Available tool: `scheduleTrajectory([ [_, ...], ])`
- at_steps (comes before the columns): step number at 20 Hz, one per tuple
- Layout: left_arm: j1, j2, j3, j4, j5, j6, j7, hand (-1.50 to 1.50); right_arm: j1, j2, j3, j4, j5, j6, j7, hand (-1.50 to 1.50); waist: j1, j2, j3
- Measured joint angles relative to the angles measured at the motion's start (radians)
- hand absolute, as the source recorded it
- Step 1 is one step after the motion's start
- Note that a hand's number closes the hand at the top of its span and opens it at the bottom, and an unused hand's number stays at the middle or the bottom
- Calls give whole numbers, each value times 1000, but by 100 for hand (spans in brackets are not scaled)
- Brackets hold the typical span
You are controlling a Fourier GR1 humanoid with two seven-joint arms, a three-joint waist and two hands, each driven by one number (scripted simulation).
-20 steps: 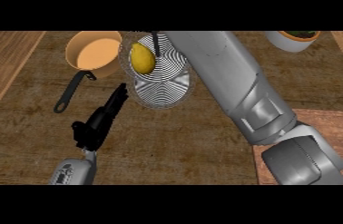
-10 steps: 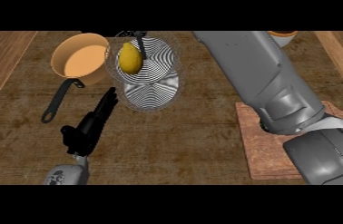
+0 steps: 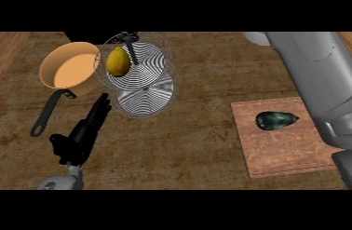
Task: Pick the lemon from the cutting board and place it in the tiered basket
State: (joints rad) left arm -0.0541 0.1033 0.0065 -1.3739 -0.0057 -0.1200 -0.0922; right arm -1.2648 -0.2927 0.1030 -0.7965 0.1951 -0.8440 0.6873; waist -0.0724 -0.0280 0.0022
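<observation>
- The left hand (image 3: 82, 133) shows at the lower left of the head view, fingers straight and together, pointing up toward the basket; it holds nothing and touches nothing.
- The right forearm (image 3: 317, 80) crosses the right side of the view from the top edge downward; its hand is out of view.
- The table (image 3: 199, 145) is dark brown wood with a visible grain.
- The tiered basket (image 3: 141, 77) stands at the upper left, its wire tiers seen from above as striped rings.
- The lemon (image 3: 118, 61) lies in the basket's upper tier, at its left side.
- A copper pan (image 3: 69, 71) with a dark handle sits just left of the basket.
- The cutting board (image 3: 285, 138) lies at the right, well apart from the basket.
- A dark green avocado (image 3: 276, 120) rests on the board's upper part.
</observation>
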Motion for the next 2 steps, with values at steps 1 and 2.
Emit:
scheduleTrajectory([
  [1,1,0,4,5,-1,4,-5,0,38,-22,1,-49,-7,14,7,-150,-6,-1,0],
  [2,3,4,10,5,1,4,-3,0,76,-46,0,-98,-18,36,13,-150,-12,-2,0],
])
